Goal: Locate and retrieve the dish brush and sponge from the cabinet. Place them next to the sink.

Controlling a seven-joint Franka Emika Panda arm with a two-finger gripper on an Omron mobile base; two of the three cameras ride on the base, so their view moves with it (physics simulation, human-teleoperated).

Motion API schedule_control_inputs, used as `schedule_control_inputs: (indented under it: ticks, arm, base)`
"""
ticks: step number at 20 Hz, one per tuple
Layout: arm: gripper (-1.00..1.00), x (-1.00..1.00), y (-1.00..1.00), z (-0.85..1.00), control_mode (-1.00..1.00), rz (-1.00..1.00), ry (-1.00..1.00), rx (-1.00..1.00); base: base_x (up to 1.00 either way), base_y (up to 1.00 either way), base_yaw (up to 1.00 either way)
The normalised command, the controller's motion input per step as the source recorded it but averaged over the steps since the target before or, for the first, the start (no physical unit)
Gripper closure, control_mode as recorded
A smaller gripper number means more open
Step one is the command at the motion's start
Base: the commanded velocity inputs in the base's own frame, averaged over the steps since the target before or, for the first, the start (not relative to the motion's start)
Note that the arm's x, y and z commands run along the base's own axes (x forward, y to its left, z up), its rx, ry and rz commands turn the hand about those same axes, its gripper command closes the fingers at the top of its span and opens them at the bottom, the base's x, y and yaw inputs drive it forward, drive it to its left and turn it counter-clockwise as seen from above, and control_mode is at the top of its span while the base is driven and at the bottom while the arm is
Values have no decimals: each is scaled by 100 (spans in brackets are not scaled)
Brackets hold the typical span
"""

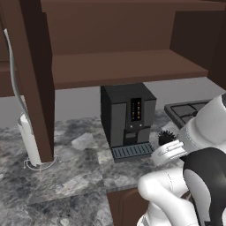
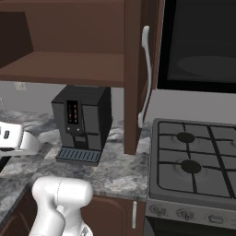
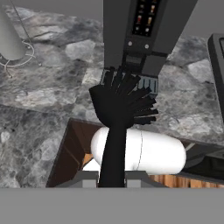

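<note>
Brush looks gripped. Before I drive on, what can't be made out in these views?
- Sponge: cannot be found; cabinet shelf's back is shadowed in both base views.
- Sink basin: cut off past the left base view's edge; no faucet shows.
- Dish brush handle's lower end: hidden between the fingers, hand view.

- Flat, even, rendered light with no visible lamp; all three views are moderately bright.
- The cabinet (image 1: pixel 123 66) underside and its interior corners sit in soft shade.
- The coffee machine (image 1: pixel 127 119) casts only a faint shadow on the marbled counter (image 1: pixel 75 176).
- The dish brush (image 3: pixel 120 109) reads as pure black, its bristles without detail.
- No glare or motion blur; edges look slightly soft and low in resolution.
</note>
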Motion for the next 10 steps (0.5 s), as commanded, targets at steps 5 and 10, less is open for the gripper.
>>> schedule_control_inputs:
  ticks: [5, 10]
  arm:
    - [100, 0, -14, -1, -100, 0, 7, 0]
    - [100, 0, -2, 0, -100, 0, 1, 0]
  base:
    - [0, 0, 0]
    - [0, 0, 0]
